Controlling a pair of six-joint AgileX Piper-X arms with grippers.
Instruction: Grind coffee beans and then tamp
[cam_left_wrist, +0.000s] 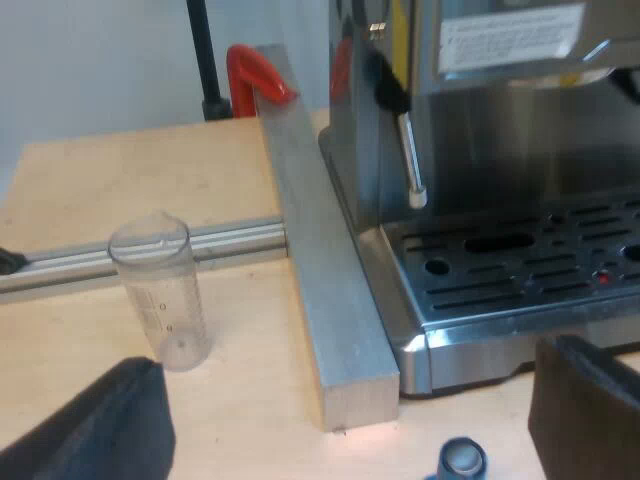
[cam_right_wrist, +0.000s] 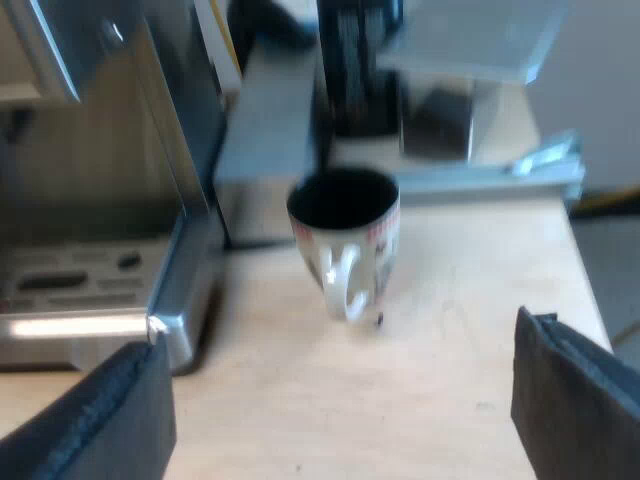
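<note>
Between the spread jaws of your left gripper (cam_left_wrist: 345, 410) the tamper (cam_left_wrist: 462, 460) looks upright, so left's closer; your right gripper (cam_right_wrist: 340, 400), also spread, just faces the mug (cam_right_wrist: 347, 240).

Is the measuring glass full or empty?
Empty: the glass stands upright on the table, and its clear wall shows nothing inside.

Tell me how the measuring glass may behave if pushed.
The measuring glass stands tall and narrow, so a high push would probably tip it. It looks empty, so likely light. Its smooth clear wall may be slippery.
</note>
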